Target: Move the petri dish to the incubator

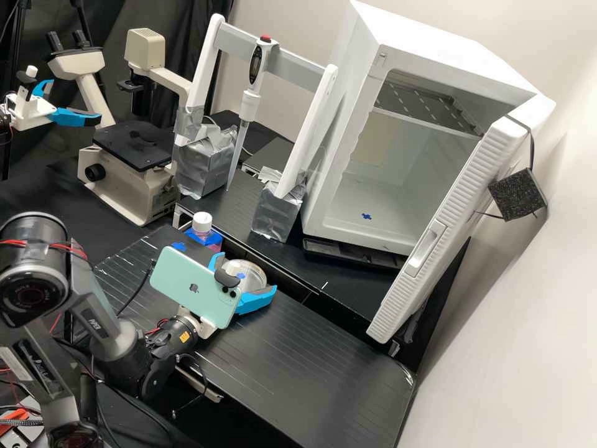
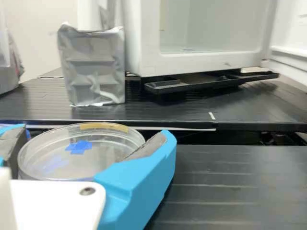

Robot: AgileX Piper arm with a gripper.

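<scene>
End effector [image 1: 247,274] closed around petri dish [image 2: 103,155], black ridged benchtop [image 1: 323,367], open incubator [image 1: 339,149], pale wall [image 1: 504,336]

A plain cream wall [image 1: 298,28] runs behind the table [image 1: 292,373] and meets a paler wall [image 1: 504,323] down the right side of the frame. Black cloth [image 1: 118,15] hangs at the upper left. The table has a ribbed black top, with a raised black platform [image 1: 239,208] along its far side. Light leaves a soft sheen on both dark surfaces.
</scene>
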